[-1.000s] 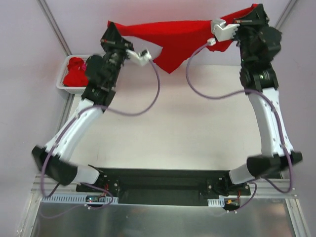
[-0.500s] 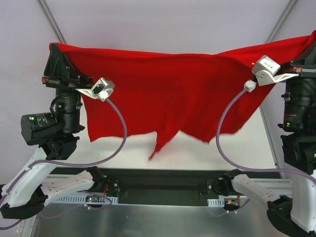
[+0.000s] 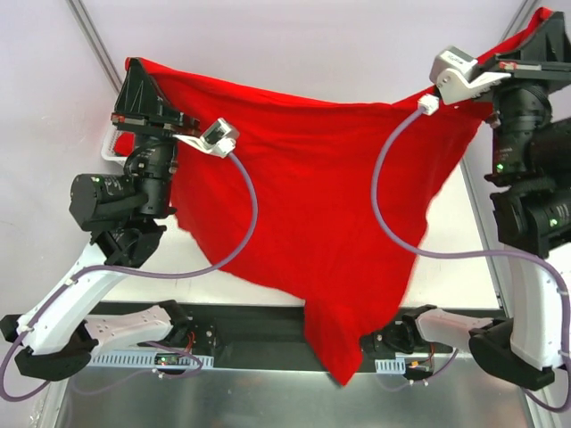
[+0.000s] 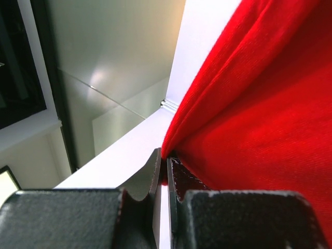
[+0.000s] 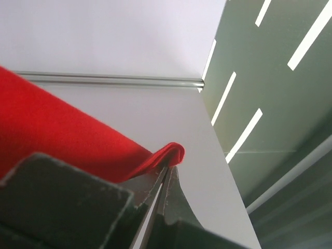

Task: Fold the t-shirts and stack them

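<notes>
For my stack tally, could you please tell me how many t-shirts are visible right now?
2: one is in the white basket, and the other red t-shirt hangs spread, pinched by the left tool and right tool. Others may lie hidden behind it.

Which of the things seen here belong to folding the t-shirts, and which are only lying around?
Belong to the job:
red t-shirt, hanging spread between the arms
left gripper, jaws shut on its upper edge
right gripper, jaws shut on the same edge, other end
white basket with another red t-shirt in it, mostly hidden behind the left arm

Just there:
purple cables
table
</notes>
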Controlling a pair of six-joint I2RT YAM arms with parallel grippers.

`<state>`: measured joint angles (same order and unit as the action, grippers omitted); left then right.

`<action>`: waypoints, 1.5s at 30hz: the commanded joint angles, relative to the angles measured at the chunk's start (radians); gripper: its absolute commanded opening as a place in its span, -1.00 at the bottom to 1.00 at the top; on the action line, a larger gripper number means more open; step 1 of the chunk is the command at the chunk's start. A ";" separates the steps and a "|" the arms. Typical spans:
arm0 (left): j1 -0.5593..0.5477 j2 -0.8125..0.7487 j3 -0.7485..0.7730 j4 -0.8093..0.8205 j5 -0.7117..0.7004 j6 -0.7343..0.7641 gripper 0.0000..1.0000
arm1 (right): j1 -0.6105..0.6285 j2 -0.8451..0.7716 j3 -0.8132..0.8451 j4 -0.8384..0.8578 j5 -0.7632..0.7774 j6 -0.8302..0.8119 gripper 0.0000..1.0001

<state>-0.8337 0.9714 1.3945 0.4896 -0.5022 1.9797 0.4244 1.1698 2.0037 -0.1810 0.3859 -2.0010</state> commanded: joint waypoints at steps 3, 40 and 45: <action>0.169 0.013 -0.109 0.014 0.074 -0.100 -1.00 | -0.021 0.044 -0.095 0.090 0.022 -0.338 -0.99; 0.637 0.655 0.496 0.026 0.234 -0.436 -1.00 | -0.299 0.496 0.265 0.212 -0.061 -0.184 -0.99; 0.552 0.376 -0.035 0.139 0.202 -0.394 -1.00 | -0.276 0.254 -0.196 0.255 0.001 -0.122 -0.99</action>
<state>-0.2317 1.5558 1.6768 0.5419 -0.2314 1.5936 0.1501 1.6363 2.0377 0.0051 0.3023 -2.0006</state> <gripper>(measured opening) 0.021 0.014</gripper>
